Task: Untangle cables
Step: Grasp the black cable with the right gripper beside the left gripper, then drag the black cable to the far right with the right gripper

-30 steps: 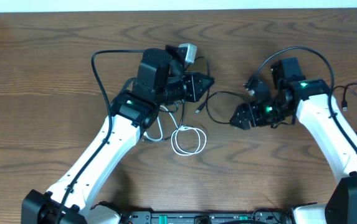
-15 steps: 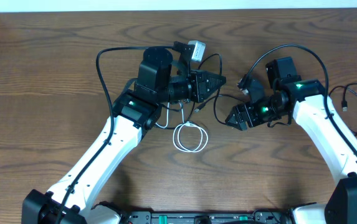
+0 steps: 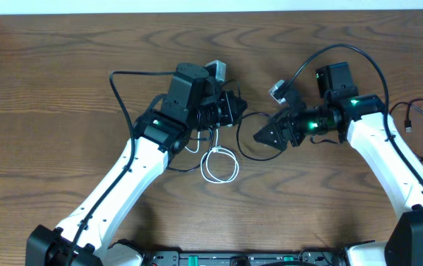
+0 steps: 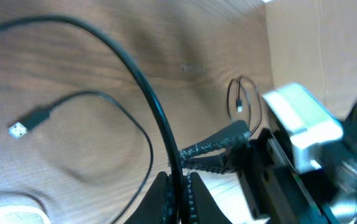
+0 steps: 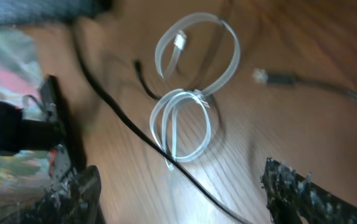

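Two arms are working over a wood-grain tabletop point(image 3: 49, 89). The left arm point(image 3: 122, 185) is reaching in from the lower left and the right arm point(image 3: 388, 155) from the lower right. Their fingers are pointing toward each other, near but apart.

Left fingers point(image 3: 235, 109): these are pressing shut on the black cable point(image 4: 147, 93). In the left wrist view the cable is rising from between the closed pads and arching up and away to the left.

Right fingers point(image 3: 263, 136): these are standing wide apart and gripping nothing. In the right wrist view a black strand is running diagonally across the tabletop beneath the gap, touching neither finger as far as can be seen.

Black cable, remainder: slack is looping on the tabletop between the two sets of fingers, sagging just below the right fingers.

White cable point(image 3: 220, 164): this is lying coiled in two loops on the tabletop, near the left fingers on their underside and ahead of the open right fingers.

Second black cable point(image 3: 418, 111): this is lying well behind the right fingers, beyond the right arm.

USB plug point(image 4: 27, 124): this is resting flat on the tabletop ahead of the left fingers, on a thinner black lead curving back toward them.
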Available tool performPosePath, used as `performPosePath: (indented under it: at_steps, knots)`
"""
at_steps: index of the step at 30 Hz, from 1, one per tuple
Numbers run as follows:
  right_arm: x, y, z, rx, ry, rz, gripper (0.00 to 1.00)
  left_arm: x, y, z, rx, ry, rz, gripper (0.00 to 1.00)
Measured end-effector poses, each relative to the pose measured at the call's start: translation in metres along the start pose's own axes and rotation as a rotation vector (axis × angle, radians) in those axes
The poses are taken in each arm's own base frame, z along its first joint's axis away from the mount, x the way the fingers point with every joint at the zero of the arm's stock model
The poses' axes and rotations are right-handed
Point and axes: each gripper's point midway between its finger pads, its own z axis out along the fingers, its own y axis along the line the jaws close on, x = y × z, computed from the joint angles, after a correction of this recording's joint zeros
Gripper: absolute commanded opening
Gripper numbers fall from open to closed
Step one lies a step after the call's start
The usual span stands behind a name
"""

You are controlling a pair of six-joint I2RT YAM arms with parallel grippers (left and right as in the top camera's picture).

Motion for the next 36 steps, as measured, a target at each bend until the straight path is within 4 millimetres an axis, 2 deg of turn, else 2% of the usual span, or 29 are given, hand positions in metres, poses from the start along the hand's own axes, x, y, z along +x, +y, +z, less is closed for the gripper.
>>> performPosePath:
  at_steps: [6, 13, 16, 18, 20, 21, 23, 25, 28, 31, 33, 36]
  knots:
    - [-0.025, 0.021, -0.003, -0.132, -0.111, -0.105, 0.69, -0.001, 0.001, 0.0, -0.005, -0.006, -0.231, 0.07]
    - [-0.032, 0.028, -0.005, -0.17, -0.142, -0.13, 0.62, 0.002, -0.002, 0.0, 0.009, 0.011, -0.448, 0.07]
    - [-0.032, 0.029, -0.005, -0.176, -0.144, -0.125, 0.54, 0.0, -0.016, 0.002, 0.054, 0.009, -0.472, 0.07]
    - [-0.032, 0.03, -0.004, -0.18, -0.143, -0.119, 0.44, -0.002, -0.029, 0.004, 0.099, 0.001, -0.456, 0.08]
    - [-0.032, 0.032, -0.003, -0.184, -0.139, -0.113, 0.29, -0.001, -0.036, 0.005, 0.117, 0.004, -0.446, 0.07]
    - [-0.032, 0.032, -0.003, -0.186, -0.139, -0.119, 0.15, 0.002, -0.039, 0.006, 0.122, 0.009, -0.443, 0.07]
    - [-0.032, 0.034, -0.002, -0.193, -0.137, -0.114, 0.02, 0.003, -0.04, 0.007, 0.124, 0.012, -0.443, 0.07]
    - [-0.032, 0.036, -0.002, -0.199, -0.135, -0.11, 0.01, 0.003, -0.04, 0.007, 0.121, 0.013, -0.444, 0.06]
    - [-0.032, 0.036, -0.001, -0.197, -0.134, -0.115, 0.01, 0.003, -0.039, 0.007, 0.118, 0.008, -0.42, 0.12]
    - [-0.03, 0.027, 0.0, -0.146, -0.12, -0.097, 0.01, 0.005, -0.035, 0.007, 0.1, 0.007, -0.306, 0.13]
    - [-0.027, 0.015, 0.001, -0.078, -0.099, -0.059, 0.01, 0.013, -0.021, 0.008, 0.04, 0.023, -0.246, 0.14]
    - [-0.02, -0.007, 0.0, 0.034, -0.068, 0.001, 0.01, 0.024, 0.011, 0.004, -0.094, 0.049, -0.213, 0.16]
